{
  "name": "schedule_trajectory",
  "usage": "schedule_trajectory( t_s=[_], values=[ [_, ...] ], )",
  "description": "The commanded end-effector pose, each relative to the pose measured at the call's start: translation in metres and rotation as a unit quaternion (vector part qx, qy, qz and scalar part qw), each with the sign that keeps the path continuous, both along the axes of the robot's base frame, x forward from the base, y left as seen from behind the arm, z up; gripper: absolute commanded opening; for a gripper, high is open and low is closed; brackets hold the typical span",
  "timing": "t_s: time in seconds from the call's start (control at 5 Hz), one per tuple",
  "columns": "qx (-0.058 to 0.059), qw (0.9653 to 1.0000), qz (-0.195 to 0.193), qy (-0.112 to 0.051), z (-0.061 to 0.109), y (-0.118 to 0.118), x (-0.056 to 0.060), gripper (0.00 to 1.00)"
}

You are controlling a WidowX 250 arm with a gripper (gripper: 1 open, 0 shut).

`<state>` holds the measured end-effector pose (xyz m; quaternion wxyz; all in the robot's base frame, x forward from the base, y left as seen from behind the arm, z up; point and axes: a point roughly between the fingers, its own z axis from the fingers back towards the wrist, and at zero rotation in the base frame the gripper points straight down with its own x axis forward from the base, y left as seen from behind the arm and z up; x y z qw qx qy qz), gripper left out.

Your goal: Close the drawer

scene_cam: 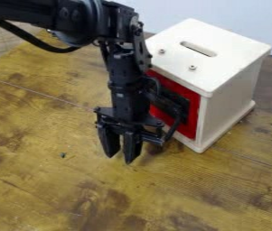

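Evidently, black metallic end effector (120, 149) fingers point toward grainy brown wood (53, 171).

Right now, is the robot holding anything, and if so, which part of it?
No, it looks like nothing is held. The gripper has its two fingers apart above the wooden table, with only a gap between them.

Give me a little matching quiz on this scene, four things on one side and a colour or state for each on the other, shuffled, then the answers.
1. Box
2. Drawer front
3. Gripper
4. Table

A. Red, partly hidden
B. Brown, wooden
C. White, slotted top
D. Black, fingers pointing down

Pairs: 1-C, 2-A, 3-D, 4-B
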<state>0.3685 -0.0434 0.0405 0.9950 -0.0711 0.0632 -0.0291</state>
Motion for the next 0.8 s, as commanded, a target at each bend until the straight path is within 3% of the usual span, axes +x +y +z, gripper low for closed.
schedule_trajectory(
  t_s=[0.0, 0.6],
  values=[
    [-0.009, 0.9976, -0.004, -0.068, 0.049, -0.014, 0.009, 1.00],
    [-0.011, 0.9969, 0.003, -0.078, 0.051, -0.028, 0.006, 1.00]
  ],
)
